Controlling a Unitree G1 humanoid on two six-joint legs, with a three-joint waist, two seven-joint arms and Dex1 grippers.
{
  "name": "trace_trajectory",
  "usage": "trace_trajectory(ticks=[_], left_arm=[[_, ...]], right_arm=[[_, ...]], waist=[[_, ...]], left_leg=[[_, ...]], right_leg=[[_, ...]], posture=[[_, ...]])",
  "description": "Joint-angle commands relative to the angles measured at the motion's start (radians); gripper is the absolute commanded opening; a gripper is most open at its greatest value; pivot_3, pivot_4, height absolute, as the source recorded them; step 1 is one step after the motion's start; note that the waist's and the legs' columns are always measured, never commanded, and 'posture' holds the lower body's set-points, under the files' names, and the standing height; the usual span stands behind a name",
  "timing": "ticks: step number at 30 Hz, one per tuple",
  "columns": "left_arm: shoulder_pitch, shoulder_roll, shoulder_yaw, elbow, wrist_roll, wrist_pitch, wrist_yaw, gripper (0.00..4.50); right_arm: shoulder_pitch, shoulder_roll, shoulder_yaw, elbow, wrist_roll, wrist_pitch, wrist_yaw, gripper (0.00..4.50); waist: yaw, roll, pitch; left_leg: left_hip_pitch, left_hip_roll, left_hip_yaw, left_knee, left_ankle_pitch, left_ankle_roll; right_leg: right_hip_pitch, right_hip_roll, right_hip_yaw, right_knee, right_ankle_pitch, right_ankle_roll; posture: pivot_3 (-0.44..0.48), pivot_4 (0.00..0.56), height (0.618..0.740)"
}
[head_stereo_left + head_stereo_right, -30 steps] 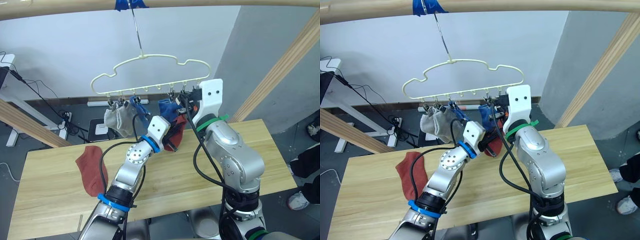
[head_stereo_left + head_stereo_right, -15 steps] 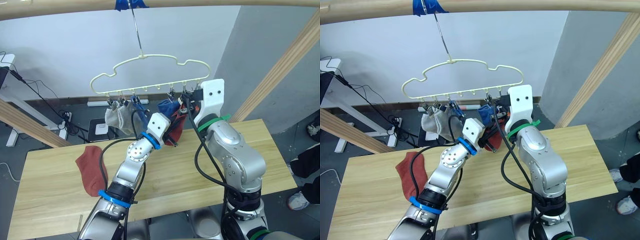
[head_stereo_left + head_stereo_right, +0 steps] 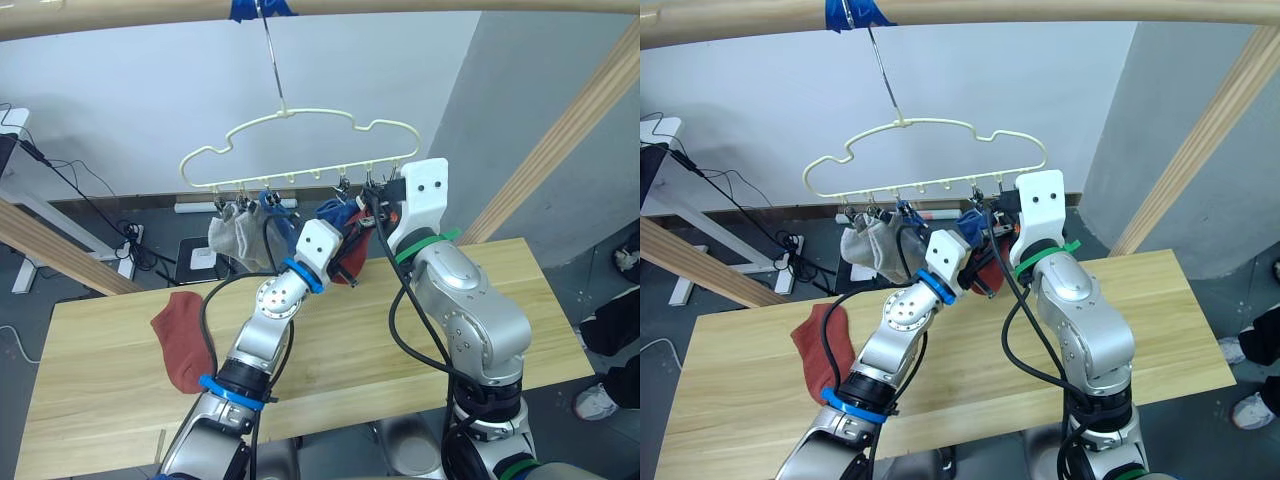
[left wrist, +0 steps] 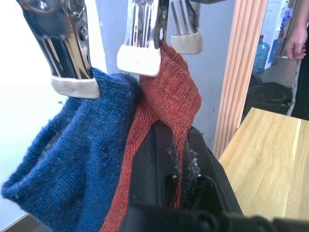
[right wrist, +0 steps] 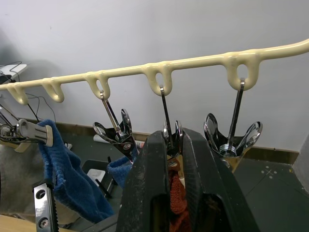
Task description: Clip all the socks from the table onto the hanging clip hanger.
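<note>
In the head views the left gripper (image 3: 340,238) and the rust-red sock (image 3: 352,258) it reaches into are largely covered by the white wrist blocks, so the clip holding that sock cannot be made out there; the right gripper (image 5: 175,140) hides most of the clip (image 5: 170,137) it closes around. The blue sock (image 4: 72,145) is cut off by the left wrist view's edge; a person's hand (image 4: 295,42) is cropped at that picture's border.

Wood pole frame (image 3: 560,135) w/ blue tape (image 3: 262,9); floor cables (image 3: 95,205).
</note>
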Motion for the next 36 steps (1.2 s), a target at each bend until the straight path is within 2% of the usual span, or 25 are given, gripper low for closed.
trace_trajectory(ticks=[1, 2, 10, 15, 19, 26, 31, 36], left_arm=[[-0.014, -0.008, 0.016, -0.016, -0.005, -0.011, 0.010, 0.00], [-0.013, -0.008, 0.016, -0.016, -0.004, -0.012, 0.008, 0.00], [-0.016, -0.025, 0.035, -0.012, -0.019, 0.039, 0.016, 0.00], [-0.002, -0.018, 0.029, -0.040, -0.054, 0.080, -0.049, 1.37], [0.033, 0.014, 0.031, -0.088, -0.084, 0.132, -0.105, 2.44], [0.154, 0.164, 0.039, -0.290, -0.202, 0.284, -0.294, 4.43], [0.217, 0.279, 0.104, -0.427, -0.314, 0.374, -0.387, 4.49], [0.242, 0.367, 0.177, -0.511, -0.437, 0.432, -0.475, 4.49]], right_arm=[[-0.003, 0.007, 0.003, -0.049, -0.002, -0.001, -0.009, 0.08], [-0.002, 0.009, 0.001, -0.050, -0.003, -0.002, -0.014, 0.08], [-0.005, 0.016, -0.014, -0.059, 0.000, -0.019, -0.027, 2.86], [-0.001, -0.001, -0.022, -0.082, 0.015, 0.002, -0.006, 4.50], [0.010, -0.036, -0.029, -0.118, 0.042, 0.042, 0.032, 4.50], [0.056, -0.209, -0.060, -0.211, 0.171, 0.150, 0.206, 4.50], [0.107, -0.356, -0.090, -0.243, 0.184, 0.124, 0.269, 4.50], [0.139, -0.396, -0.116, -0.243, 0.176, 0.091, 0.264, 4.50]], waist=[[-0.001, 0.000, 0.000], [-0.001, 0.000, 0.000], [-0.001, 0.000, 0.000], [-0.002, 0.000, 0.000], [-0.004, 0.000, 0.000], [-0.008, 0.000, 0.000], [-0.006, 0.000, 0.000], [-0.004, 0.000, 0.000]], left_leg=[[0.000, 0.000, 0.000, 0.000, 0.000, 0.000], [0.000, 0.000, 0.000, 0.000, 0.000, 0.000], [0.000, 0.000, 0.000, 0.000, 0.000, 0.000], [0.000, 0.000, 0.000, 0.000, 0.000, 0.000], [0.000, 0.000, 0.000, 0.000, 0.000, 0.000], [0.000, 0.001, 0.000, 0.000, 0.000, 0.000], [0.000, 0.001, 0.000, 0.000, 0.000, 0.000], [0.000, 0.001, 0.000, 0.000, 0.000, 0.000]], right_leg=[[0.000, 0.000, 0.000, 0.000, 0.000, 0.000], [0.000, 0.000, 0.000, 0.000, 0.000, 0.000], [0.000, 0.000, 0.000, 0.000, 0.000, 0.000], [0.000, 0.000, 0.000, 0.000, 0.000, 0.000], [0.000, 0.000, 0.000, 0.000, 0.000, 0.000], [0.000, 0.000, 0.000, 0.000, 0.000, 0.000], [0.000, 0.000, 0.000, 0.000, 0.000, 0.000], [0.000, 0.001, 0.000, 0.000, 0.000, 0.000]], posture=[[-0.335, 0.252, 0.740], [-0.335, 0.252, 0.740], [-0.336, 0.251, 0.740], [-0.336, 0.251, 0.740], [-0.336, 0.251, 0.740], [-0.323, 0.253, 0.740], [-0.317, 0.252, 0.740], [-0.311, 0.250, 0.740]])
